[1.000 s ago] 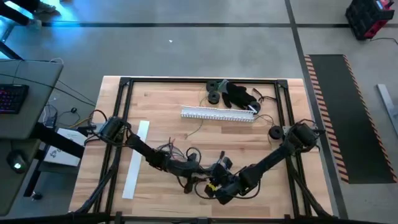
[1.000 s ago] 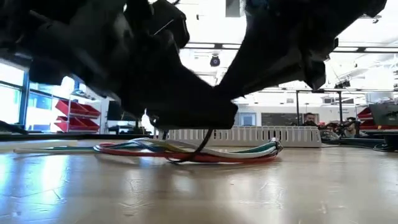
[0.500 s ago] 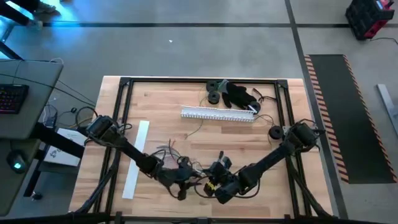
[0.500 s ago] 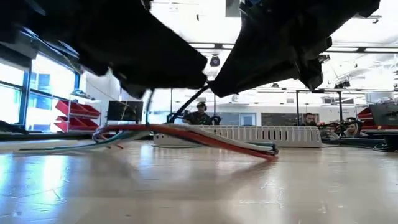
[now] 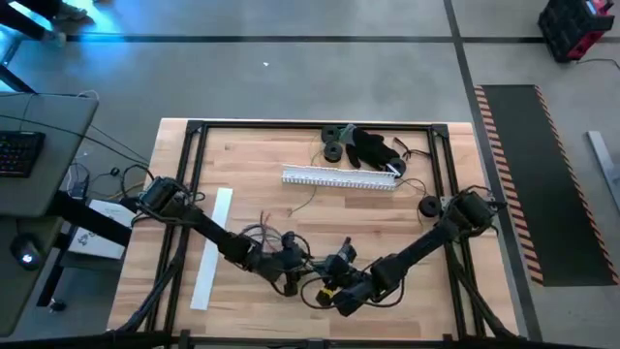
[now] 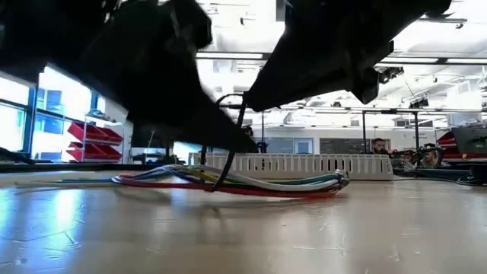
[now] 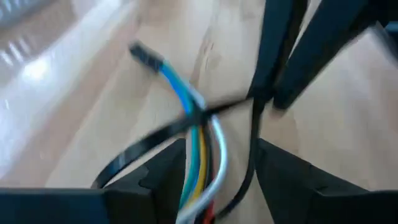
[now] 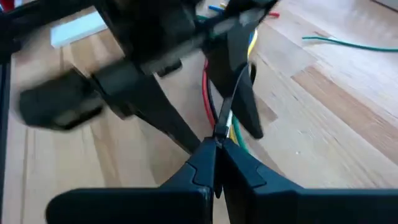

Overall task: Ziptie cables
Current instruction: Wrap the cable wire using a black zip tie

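Wooden worktop point(image 5: 252, 160) in a black frame, workshop floor around it; people sit far back in the room behind.

Near edge: right hand point(image 8: 217, 146) low at the near centre, fingers pressed together, pinching a thin dark strap, seemingly the ziptie point(image 6: 228, 144), at their tips. The strap arcs up and loops down around the bundle.

Just left of it: left hand point(image 7: 214, 180) over the cables point(image 6: 228, 181), fingers spread, bundle running between them; blue, yellow, grey and red strands show in its wrist view. Bundle lies flat on the wood, near centre, ends fanned loose.

Far: white slotted duct point(image 5: 339, 177) lying crosswise, black round parts point(image 5: 334, 143) beyond it, white strip point(image 5: 211, 247) at left.

Risks, as judged:
- Strap tail is held only at the fingertips; a sideways pull could slip it out.
- Left hand is not clamping the bundle; tightening may drag the wires along the wood or let a strand escape the loop.
- Both hands sit very close; a small misjudged move could knock one against the other.
- Stray single wires nearby could get caught in the loop.
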Robot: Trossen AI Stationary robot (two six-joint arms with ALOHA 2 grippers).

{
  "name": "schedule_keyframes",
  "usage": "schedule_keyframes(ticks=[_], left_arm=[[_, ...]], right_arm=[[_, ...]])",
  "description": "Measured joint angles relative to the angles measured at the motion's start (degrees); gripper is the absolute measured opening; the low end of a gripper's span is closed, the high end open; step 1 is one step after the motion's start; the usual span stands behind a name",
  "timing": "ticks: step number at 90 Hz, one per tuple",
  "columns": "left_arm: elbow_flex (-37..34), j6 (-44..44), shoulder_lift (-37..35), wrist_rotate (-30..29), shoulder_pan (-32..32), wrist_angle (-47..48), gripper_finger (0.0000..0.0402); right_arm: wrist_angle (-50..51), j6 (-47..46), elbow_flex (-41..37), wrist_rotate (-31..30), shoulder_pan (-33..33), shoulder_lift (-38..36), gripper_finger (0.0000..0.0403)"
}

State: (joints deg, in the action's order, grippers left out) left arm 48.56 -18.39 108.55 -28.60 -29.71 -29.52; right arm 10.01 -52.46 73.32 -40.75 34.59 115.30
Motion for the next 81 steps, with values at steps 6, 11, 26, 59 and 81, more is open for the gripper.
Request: schedule_keyframes(ticks=[6,11,26,59,81], left_arm=[[0.0,2.03,-1.4,-0.62,-0.81,1.96,0.0167],[0.0,3.43,-2.33,-2.13,-1.61,3.59,0.0165],[0.0,5.04,-2.62,-4.97,-3.15,4.7,0.0163],[-0.03,8.73,-2.53,-3.18,-8.54,-2.74,0.0157],[0.0,19.28,-2.64,-3.04,-4.69,-1.85,0.0129]], right_arm=[[0.51,0.02,0.0,0.31,0.0,0.09,0.0],[0.59,0.03,0.0,0.26,-0.02,0.09,0.0],[0.75,0.04,0.0,-0.75,-0.02,0.09,0.0],[0.88,1.05,0.0,0.16,0.0,0.19,0.0],[0.08,10.99,0.0,2.83,0.07,0.24,0.0]])
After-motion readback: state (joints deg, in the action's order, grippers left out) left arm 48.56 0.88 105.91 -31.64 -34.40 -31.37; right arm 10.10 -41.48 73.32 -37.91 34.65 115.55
